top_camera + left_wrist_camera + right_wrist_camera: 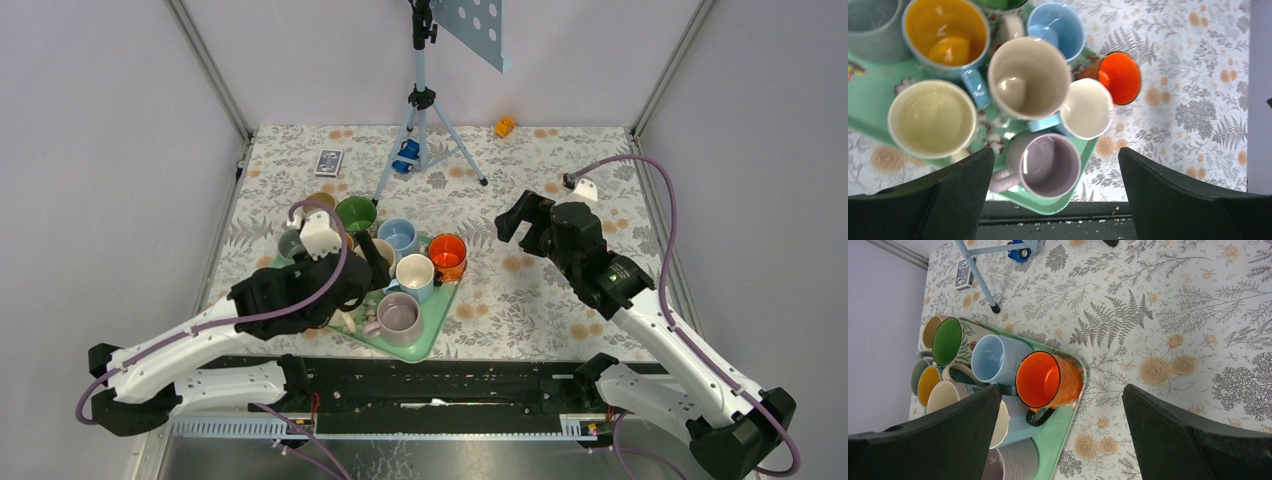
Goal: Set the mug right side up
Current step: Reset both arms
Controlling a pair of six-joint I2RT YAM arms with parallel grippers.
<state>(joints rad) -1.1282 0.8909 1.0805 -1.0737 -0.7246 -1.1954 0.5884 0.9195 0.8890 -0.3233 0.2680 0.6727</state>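
Several mugs stand crowded on a mint green tray, every one with its mouth up; no upside-down mug shows. Among them are a lilac mug at the near corner, an orange mug and a light blue mug. My left gripper hangs open and empty above the tray; in the left wrist view the lilac mug lies between its fingers, well below them. My right gripper is open and empty above the table right of the tray, apart from the orange mug.
A tripod stands at the back centre with a blue object at its foot. A card box and a small orange toy lie near the back. Walls close in the sides. A black rail runs along the front edge.
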